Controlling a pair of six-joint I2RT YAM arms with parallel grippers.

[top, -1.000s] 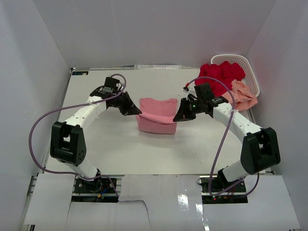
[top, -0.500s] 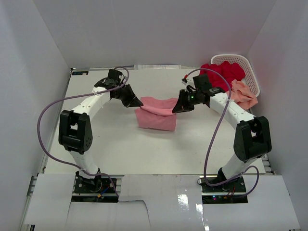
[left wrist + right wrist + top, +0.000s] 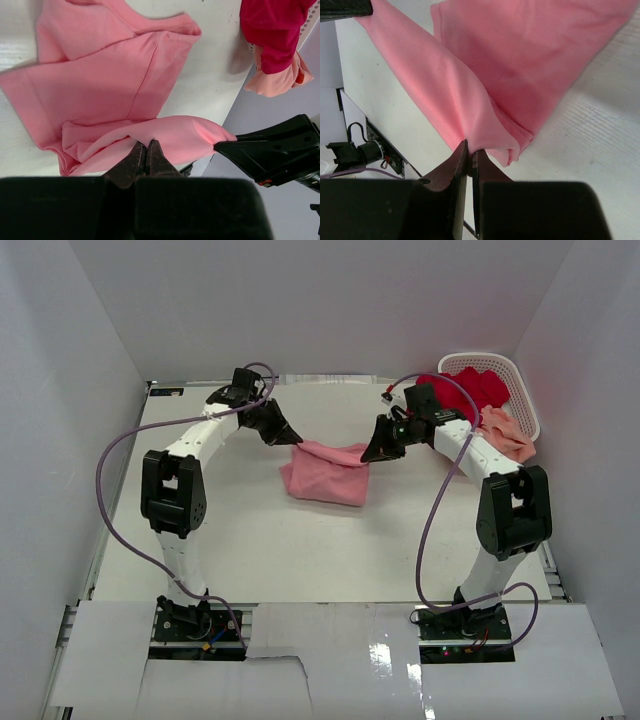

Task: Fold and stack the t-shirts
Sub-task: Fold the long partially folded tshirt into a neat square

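You see the pink t-shirt (image 3: 325, 475) lying mid-table as a rumpled folded block, its far edge raised and stretched between the left gripper (image 3: 295, 440) and the right gripper (image 3: 368, 454), each clamped tight on one end of that edge. The deep red t-shirt (image 3: 455, 392) and peach t-shirt (image 3: 505, 437) hang bunched over the white basket (image 3: 500, 360) at far right, their shapes hard to read. Both wrist views cut the pink cloth off.
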